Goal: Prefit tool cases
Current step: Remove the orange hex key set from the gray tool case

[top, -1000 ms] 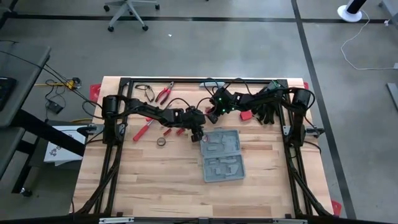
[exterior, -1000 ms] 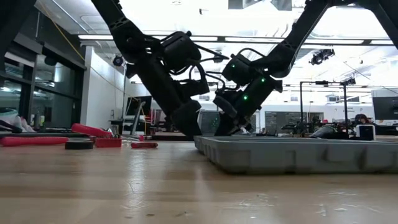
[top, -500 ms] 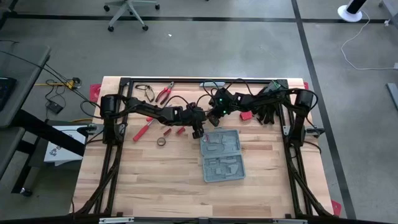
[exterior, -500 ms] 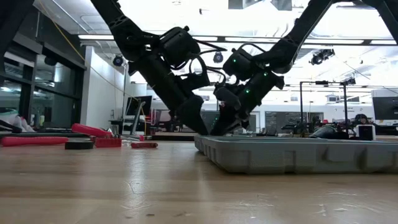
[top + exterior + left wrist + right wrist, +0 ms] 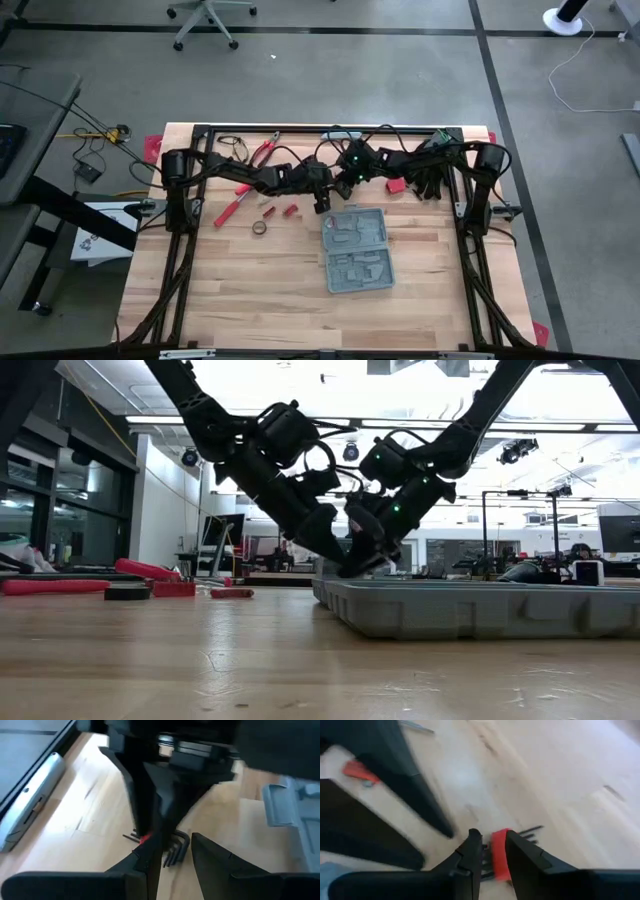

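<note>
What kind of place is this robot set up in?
Probably a robotics lab or workshop: a wooden table with an open grey tool case stands on a taped concrete floor, an office chair nearby, monitors behind.

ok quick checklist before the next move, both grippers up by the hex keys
1. Grey-blue plastic tool case lies open and flat on the wooden table: ok.
2. Case free of both arms: ok; both grippers hang just beyond its far edge.
3. Left gripper has a gap between its fingers with nothing held: ok.
4. Right gripper over the red-holdered set of black hex keys; whether it grips them: cannot tell.
5. Room between the two grippers: not ok, they crowd the same spot.
6. Red-handled pliers and roll of tape lie apart from the work: ok.
</note>
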Controlling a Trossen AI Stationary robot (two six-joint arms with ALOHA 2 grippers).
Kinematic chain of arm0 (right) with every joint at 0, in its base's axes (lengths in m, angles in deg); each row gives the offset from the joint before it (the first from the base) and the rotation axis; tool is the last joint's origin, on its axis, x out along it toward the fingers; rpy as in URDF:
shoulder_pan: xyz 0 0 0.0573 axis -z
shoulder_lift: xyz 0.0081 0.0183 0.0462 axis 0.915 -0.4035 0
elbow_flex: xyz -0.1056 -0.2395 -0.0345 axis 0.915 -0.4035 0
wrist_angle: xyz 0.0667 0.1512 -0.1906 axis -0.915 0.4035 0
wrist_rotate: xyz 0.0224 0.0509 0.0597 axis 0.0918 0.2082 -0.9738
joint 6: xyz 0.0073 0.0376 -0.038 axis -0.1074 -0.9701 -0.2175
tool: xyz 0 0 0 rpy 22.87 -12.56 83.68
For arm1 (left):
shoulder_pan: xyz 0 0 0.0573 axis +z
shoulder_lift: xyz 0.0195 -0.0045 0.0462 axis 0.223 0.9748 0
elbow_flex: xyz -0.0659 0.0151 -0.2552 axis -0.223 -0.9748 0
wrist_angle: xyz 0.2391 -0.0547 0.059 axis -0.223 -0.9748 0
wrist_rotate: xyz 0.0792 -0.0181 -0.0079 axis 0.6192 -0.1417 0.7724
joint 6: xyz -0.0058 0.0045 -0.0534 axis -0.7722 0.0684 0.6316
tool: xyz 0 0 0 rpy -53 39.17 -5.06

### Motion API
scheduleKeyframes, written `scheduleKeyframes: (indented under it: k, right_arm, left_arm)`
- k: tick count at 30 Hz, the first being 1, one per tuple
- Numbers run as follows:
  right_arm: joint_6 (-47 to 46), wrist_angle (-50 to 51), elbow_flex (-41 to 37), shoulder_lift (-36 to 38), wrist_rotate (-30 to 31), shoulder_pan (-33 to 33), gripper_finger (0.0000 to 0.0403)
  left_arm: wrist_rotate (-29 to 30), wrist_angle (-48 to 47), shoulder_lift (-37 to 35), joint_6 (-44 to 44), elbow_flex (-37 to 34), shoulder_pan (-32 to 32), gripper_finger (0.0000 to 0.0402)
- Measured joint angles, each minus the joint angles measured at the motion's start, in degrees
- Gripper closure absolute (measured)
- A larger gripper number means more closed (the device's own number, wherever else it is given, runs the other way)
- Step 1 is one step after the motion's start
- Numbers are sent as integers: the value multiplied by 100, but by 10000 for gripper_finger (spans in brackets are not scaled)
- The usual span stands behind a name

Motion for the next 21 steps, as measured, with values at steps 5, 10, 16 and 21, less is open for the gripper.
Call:
scheduleKeyframes:
  k: [5,10,16,21]
  right_arm:
    - [-31,313,9,2,140,175,335]
    - [10,596,11,-6,81,350,384]
    - [17,543,11,-39,-70,358,393]
    - [56,543,11,-42,-88,356,400]
  left_arm:
    - [-27,49,3,9,1,-2,303]
    - [-303,333,37,7,5,-2,303]
    - [-395,261,251,46,157,70,303]
    - [-379,-86,513,76,429,185,303]
